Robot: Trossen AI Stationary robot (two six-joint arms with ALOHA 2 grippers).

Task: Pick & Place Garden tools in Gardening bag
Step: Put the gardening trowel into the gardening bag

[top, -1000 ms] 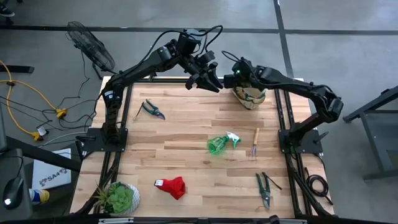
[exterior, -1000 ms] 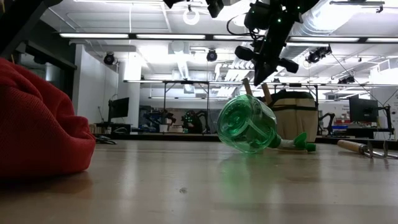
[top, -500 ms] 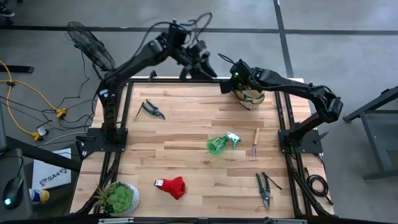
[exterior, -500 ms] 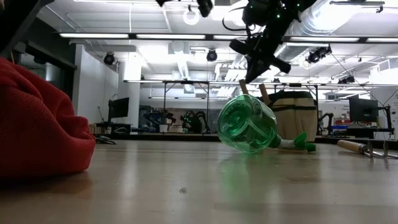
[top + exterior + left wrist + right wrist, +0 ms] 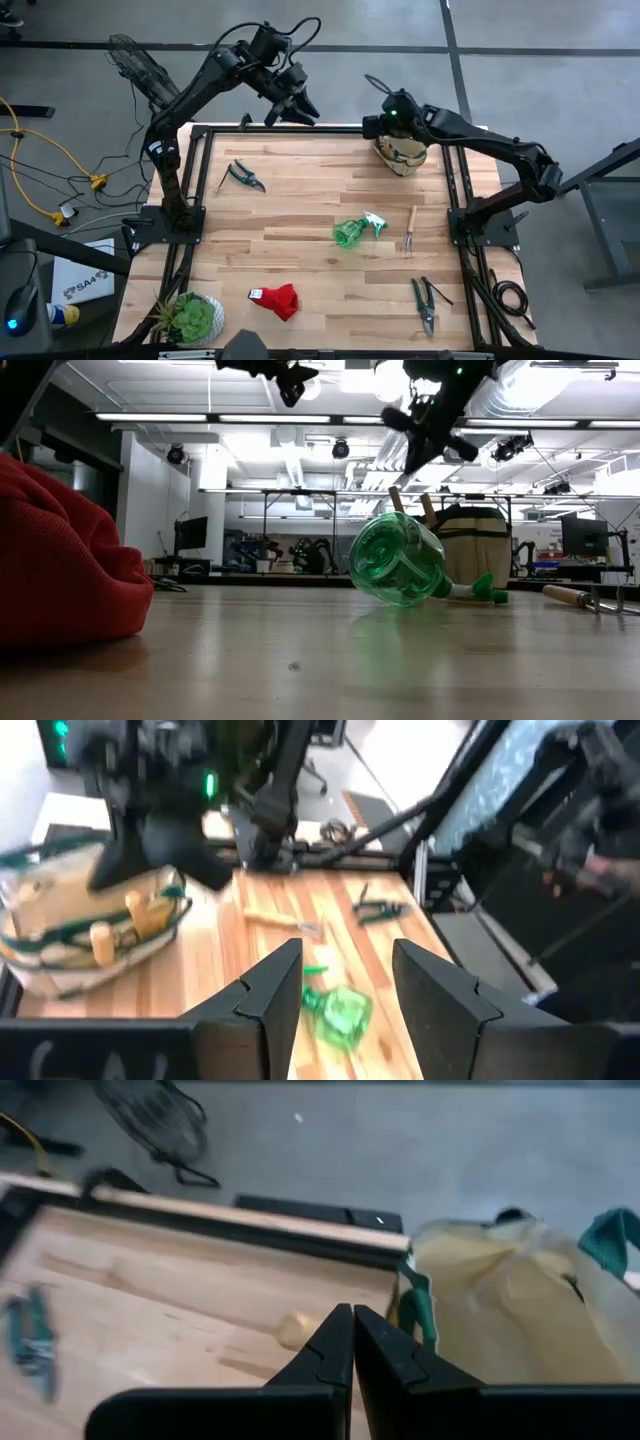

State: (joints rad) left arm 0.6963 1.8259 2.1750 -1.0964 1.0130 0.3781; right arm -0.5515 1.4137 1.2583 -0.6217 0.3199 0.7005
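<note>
Bright ceiling strip lights [image 5: 300, 417] glare overhead, both wrist views motion-blurred, the near red cloth [image 5: 60, 560] unfocused.

Tan gardening bag [image 5: 402, 156] upright at the table's far edge, wooden-handled tools [image 5: 100, 935] inside.

Grey concrete floor [image 5: 560, 60], standing fan [image 5: 140, 65], yellow cable [image 5: 40, 150], white ceiling strip lights [image 5: 200, 417], ducts overhead, benches with monitors [image 5: 190, 532].

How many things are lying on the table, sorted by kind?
Pruning shears: 2
Spray bottle: 1
Wooden-handled fork: 1
Red glove: 1
Gardening bag: 1, with wooden handles sticking out of it
Potted plant: 1
Total: 7
</note>
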